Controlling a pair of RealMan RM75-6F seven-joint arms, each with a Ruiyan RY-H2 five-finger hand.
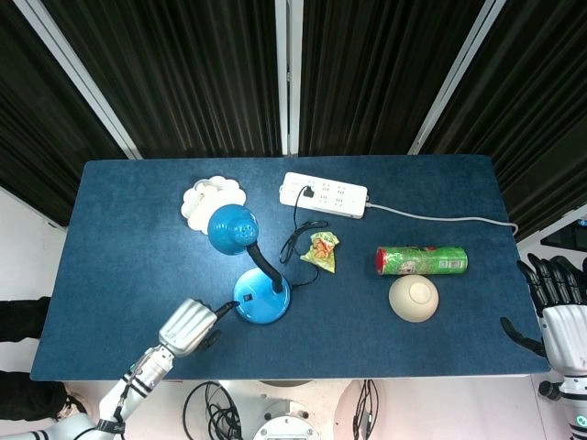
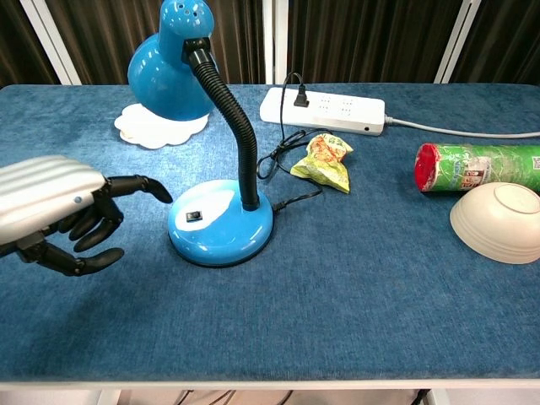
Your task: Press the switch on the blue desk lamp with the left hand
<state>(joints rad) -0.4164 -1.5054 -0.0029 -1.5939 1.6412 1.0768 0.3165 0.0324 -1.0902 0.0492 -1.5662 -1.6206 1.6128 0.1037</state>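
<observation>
The blue desk lamp stands mid-table, its round base (image 1: 261, 298) (image 2: 221, 224) carrying a small black switch (image 2: 195, 216) (image 1: 247, 296) on the left part of its top. A black gooseneck rises to the blue shade (image 1: 231, 227) (image 2: 171, 66). My left hand (image 1: 188, 326) (image 2: 59, 211) hovers just left of the base with one finger stretched toward it, the tip short of the switch, the others curled and holding nothing. My right hand (image 1: 559, 307) rests off the table's right edge, fingers spread and empty.
A white power strip (image 1: 324, 194) (image 2: 322, 110) with the lamp's plug lies at the back. A yellow snack packet (image 2: 325, 161), a green chip can (image 2: 477, 166), a cream bowl (image 2: 499, 221) and a white flower-shaped dish (image 2: 156, 128) are also on the blue table (image 2: 337, 304).
</observation>
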